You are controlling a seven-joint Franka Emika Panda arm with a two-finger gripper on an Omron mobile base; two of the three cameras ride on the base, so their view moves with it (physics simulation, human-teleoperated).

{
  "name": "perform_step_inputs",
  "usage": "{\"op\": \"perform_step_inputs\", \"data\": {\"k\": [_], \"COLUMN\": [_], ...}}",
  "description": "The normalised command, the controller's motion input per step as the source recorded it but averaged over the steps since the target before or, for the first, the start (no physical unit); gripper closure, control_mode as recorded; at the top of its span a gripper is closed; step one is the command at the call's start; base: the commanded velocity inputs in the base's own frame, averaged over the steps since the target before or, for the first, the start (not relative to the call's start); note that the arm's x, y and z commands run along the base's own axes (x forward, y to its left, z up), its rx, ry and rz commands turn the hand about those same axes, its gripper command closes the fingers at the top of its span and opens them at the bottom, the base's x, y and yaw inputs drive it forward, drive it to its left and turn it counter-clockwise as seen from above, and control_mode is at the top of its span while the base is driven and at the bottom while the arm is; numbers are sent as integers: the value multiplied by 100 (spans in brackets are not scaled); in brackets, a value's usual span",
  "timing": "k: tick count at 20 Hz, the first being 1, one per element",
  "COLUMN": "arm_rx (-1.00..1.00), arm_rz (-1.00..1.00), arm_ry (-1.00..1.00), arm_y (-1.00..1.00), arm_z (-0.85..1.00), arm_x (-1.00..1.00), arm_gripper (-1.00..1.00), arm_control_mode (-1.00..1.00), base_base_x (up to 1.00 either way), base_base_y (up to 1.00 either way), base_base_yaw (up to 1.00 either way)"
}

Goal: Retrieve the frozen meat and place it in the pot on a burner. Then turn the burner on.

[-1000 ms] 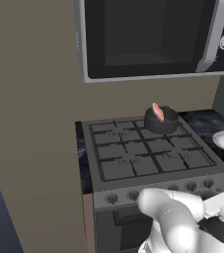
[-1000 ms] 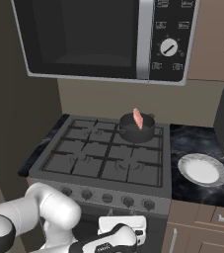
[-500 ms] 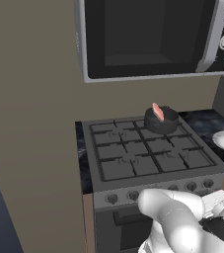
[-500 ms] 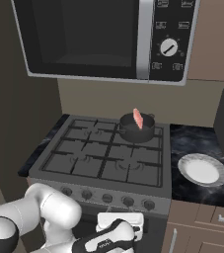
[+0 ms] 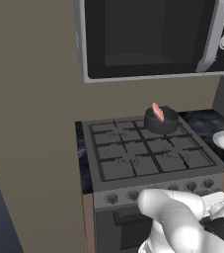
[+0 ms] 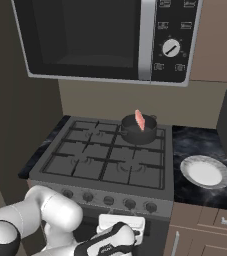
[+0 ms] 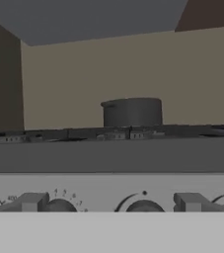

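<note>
Pinkish-red meat [image 6: 140,120] already sits in the pot [image 6: 138,129], propped on edge against the rim, and the pot stands on the far right burner [image 5: 164,131] of the stove [image 6: 110,159]. So the step in hand, as I judge it, is the knob.

The hand [image 6: 121,223] hangs low in front of the stove's control panel, released, its jaws spread wide with nothing between them. Straight ahead of it lies the row of knobs [image 7: 144,203]; the pot [image 7: 132,112] shows beyond and above, a little right of the hand's centre line.

To do this well, first pick the knob that serves the pot's burner. The panel markings are too small to read, so which one that is cannot be told from here; a knob toward the right end seems likely. Then line the hand square to that knob so both fingers bracket its raised bar, push in until they sit fully over it, clench firmly, and rotate about the knob's own axis. A skewed approach risks slipping off or nudging a neighbouring knob.
</note>
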Motion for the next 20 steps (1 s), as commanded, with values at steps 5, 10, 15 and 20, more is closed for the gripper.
{"op": "perform_step_inputs", "data": {"k": [5, 10, 15, 20], "arm_rx": [0, 0, 0, 0], "arm_rz": [-1, -1, -1, 0], "arm_ry": [-1, 0, 0, 0], "arm_y": [0, -1, 0, -1], "arm_z": [-4, -1, -1, -5], "arm_x": [0, 9, 22, 8], "arm_gripper": [-100, -100, -100, -100], "arm_control_mode": [-100, -100, -100, -100], "base_base_x": [0, 0, 0, 0], "base_base_y": [0, 0, 0, 0], "base_base_yaw": [0, 0, 0, 0]}}
